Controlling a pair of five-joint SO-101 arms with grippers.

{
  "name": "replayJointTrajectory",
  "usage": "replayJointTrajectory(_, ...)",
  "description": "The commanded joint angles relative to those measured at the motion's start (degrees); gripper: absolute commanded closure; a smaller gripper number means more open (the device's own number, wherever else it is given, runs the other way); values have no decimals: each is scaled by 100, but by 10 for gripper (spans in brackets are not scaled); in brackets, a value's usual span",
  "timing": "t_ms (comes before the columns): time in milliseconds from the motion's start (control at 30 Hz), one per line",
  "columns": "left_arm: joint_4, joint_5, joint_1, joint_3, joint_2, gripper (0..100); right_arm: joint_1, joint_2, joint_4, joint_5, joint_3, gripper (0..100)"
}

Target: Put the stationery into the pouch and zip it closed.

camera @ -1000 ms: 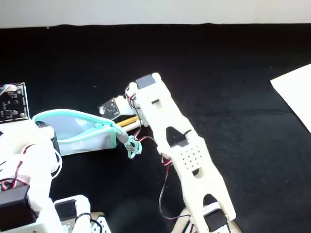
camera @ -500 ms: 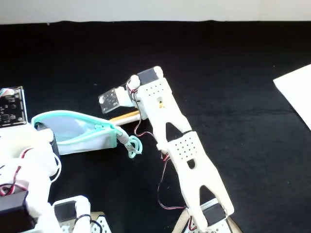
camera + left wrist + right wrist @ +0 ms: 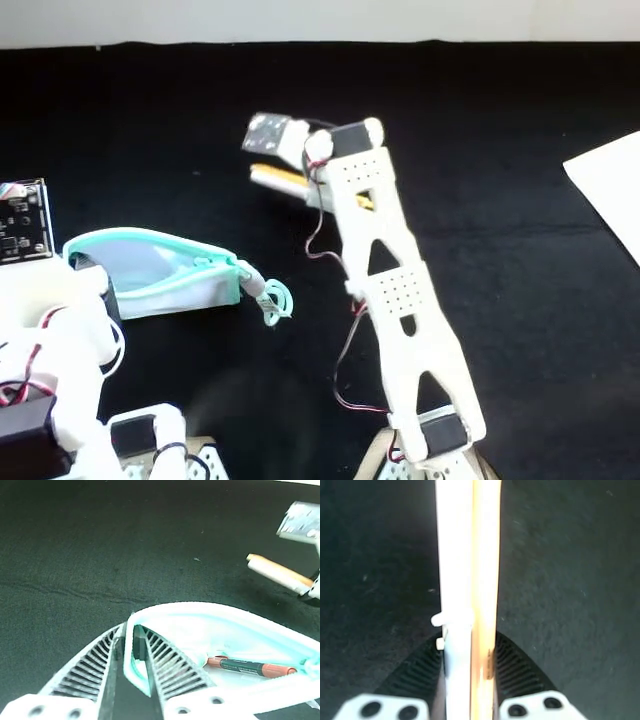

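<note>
Holding pouch open, moving two sticks away

High view: seeing pouch flat on black table, mouth gaping, zip pull trailing off the end nearer the right arm, so zip not yet run. Spotting left arm at the pouch's other end, likely anchoring it. Noting pencil poking sideways from the right arm's tip, well apart from the mouth, not yet lining up for a drop-in. Skipping paper sheet at table edge, not part of the job.

Left wrist view: finding left gripper nearly closed, pinching the teal rim between the jaws, judged to keep the mouth spread and stop the fabric sliding. Counting one marker already inside, lying along the bottom. Catching the pencil farther off, beyond the rim.

Right wrist view: finding right gripper clamped on two things at once, white pen and pencil pressed side by side, both running straight out past the fingertips. Gripping near one end, presumably so the long free ends lead into the opening. Risking a twist or slip with two slim shafts in one pinch.
</note>
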Motion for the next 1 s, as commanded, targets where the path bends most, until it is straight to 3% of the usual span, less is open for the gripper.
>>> replayJointTrajectory(0, 141, -26, 119, 207, 92, 993, 66, -884, 40, -633, -681, 991)
replayJointTrajectory(633, 141, -26, 119, 207, 66, 993, -1358, -4919, 40, -4009, -673, 991)
replayJointTrajectory(967, 176, -26, 119, 207, 66, 993, -1525, -6404, 40, -5996, -664, 991)
